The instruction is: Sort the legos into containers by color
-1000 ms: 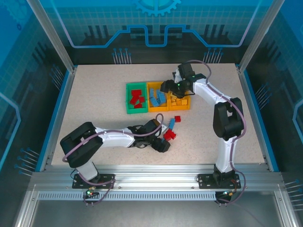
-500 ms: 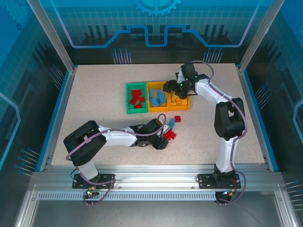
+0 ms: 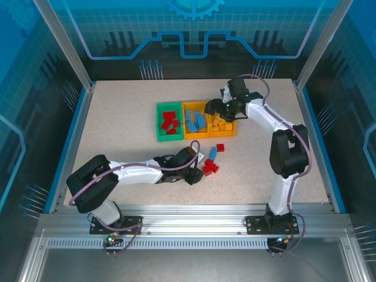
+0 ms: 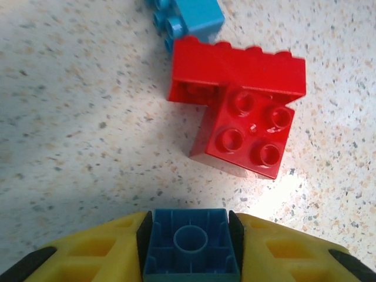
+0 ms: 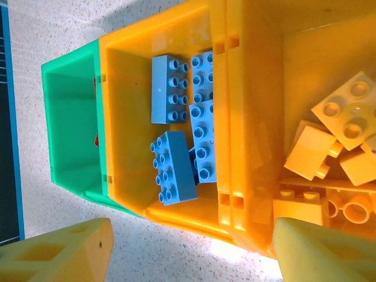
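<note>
My left gripper (image 4: 191, 247) is shut on a small blue lego (image 4: 191, 242), held hollow side up between the yellow fingers just above the table. In the top view the left gripper (image 3: 194, 175) sits beside two red legos (image 3: 210, 167). Ahead of it lie those red legos (image 4: 247, 135) and a blue lego (image 4: 191, 17). The containers stand in a row: the green one (image 3: 158, 123) holds red legos, the middle orange one (image 3: 195, 137) holds blue legos (image 5: 176, 167), and the right orange one (image 3: 224, 135) holds yellow legos (image 5: 311, 153). My right gripper (image 5: 191, 258) is open over the bins' near edge, holding nothing.
A lone red lego (image 3: 220, 147) and a blue lego (image 3: 213, 154) lie on the speckled table between the bins and the left gripper. Blue rails edge the table on both sides. Bare tabletop stretches left of the green bin (image 5: 70, 117).
The left gripper has shut on the blue lego and drawn slightly back to the left. The right gripper has drifted a little to the right over the bins.
</note>
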Action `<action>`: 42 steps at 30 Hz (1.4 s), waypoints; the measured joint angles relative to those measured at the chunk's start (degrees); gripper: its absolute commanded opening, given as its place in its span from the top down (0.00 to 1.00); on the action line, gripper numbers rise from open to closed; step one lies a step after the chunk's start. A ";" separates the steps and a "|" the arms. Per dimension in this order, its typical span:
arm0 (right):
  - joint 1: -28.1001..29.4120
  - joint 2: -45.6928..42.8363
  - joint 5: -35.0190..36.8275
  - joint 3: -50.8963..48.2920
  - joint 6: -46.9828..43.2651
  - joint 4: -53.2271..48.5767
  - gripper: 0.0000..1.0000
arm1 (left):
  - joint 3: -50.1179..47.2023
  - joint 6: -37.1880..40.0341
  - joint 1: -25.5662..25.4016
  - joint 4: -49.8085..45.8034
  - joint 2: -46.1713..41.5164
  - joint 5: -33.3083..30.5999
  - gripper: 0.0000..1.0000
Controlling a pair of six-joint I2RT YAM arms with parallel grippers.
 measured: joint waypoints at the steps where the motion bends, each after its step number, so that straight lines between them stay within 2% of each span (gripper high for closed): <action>1: -0.15 -0.63 0.28 -0.46 -0.24 -0.07 0.27 | 0.04 0.00 0.52 -0.24 -0.59 -0.35 0.61; 7: -0.11 -5.57 3.10 -5.70 -1.64 -1.05 0.28 | 4.15 0.26 5.42 -2.45 -1.33 -1.88 0.62; 12: 0.70 -10.25 6.27 -13.22 -1.27 -1.75 0.33 | 12.55 0.90 10.14 -4.26 0.26 -2.32 0.62; 20: 6.10 -12.35 10.05 -21.09 0.59 -2.64 0.37 | 32.24 1.90 16.85 -7.58 12.52 -2.45 0.62; 23: 8.22 -12.33 11.15 -21.77 1.53 -2.80 0.41 | 38.32 1.81 18.25 -9.07 17.66 -2.45 0.61; 30: 9.16 -9.42 12.22 -21.64 2.34 -2.82 0.45 | 44.98 -1.79 20.06 -13.55 23.26 -3.52 0.39; 33: 9.81 -7.85 12.74 -21.64 2.47 -3.32 0.45 | 46.16 -3.56 20.41 -14.78 23.30 -4.04 0.34; 36: 10.45 -7.39 13.07 -21.64 2.47 -3.89 0.45 | 46.53 -5.62 20.52 -15.06 23.12 -3.98 0.19; 37: 10.64 -7.28 13.09 -21.55 2.47 -3.98 0.45 | 46.42 -6.38 20.52 -15.21 22.91 -3.98 0.07; 38: 10.78 -7.10 13.07 -21.24 2.47 -4.31 0.46 | 46.03 -7.02 20.52 -15.21 22.47 -3.98 0.01; 42: 11.91 -5.81 13.35 -19.56 2.45 -5.11 0.49 | 41.57 -9.03 20.52 -15.19 17.53 -4.02 0.01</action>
